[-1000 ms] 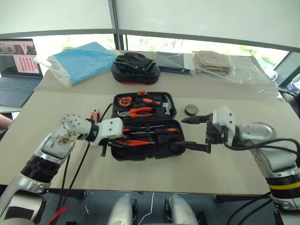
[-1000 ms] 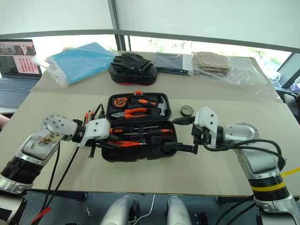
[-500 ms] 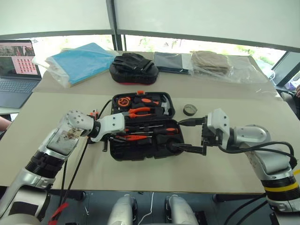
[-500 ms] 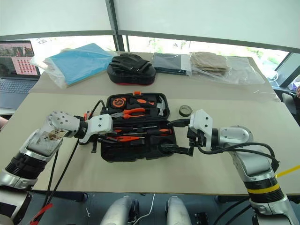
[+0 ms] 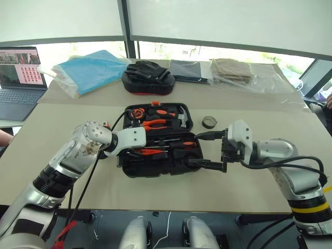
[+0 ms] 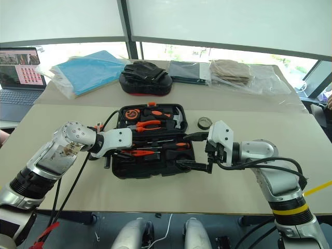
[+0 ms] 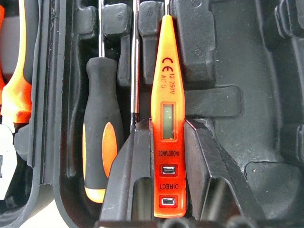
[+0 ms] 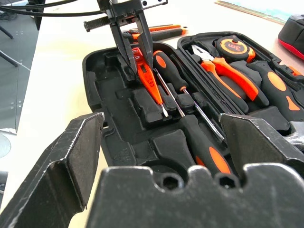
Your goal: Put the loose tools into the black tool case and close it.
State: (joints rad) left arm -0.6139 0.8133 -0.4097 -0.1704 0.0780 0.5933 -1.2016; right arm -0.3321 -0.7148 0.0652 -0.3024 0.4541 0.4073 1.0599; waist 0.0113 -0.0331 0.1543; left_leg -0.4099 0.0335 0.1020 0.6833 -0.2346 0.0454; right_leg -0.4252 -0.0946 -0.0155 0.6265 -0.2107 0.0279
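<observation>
Step in hand: seating the small all-orange screwdriver (image 7: pixel 165 118) in its moulded slot. The black tool case (image 5: pixel 155 161) lies open at frame centre in the left eye view, lid half toward the top with pliers, hammer and tape measure. In the left wrist view the left gripper (image 7: pixel 166 156) has its fingers (image 7: pixel 137 161) set against both sides of the orange screwdriver's body, which lies along its slot; whether they pinch it or have begun to let go I cannot tell. The two long screwdrivers (image 8: pixel 190 114) already sit in the slots beside it. The right gripper (image 6: pixel 194 150) hovers at the case's right edge, fingers spread wide, holding nothing. The utility knife (image 8: pixel 159 31) lies on the table beyond the case's left side, behind the left gripper; the tape roll (image 5: pixel 209 122) sits on the table just right of the lid. Next, by my reading: release and lift clear without dragging the screwdriver out, then fetch knife and tape roll; the lid is not yet closed.
</observation>
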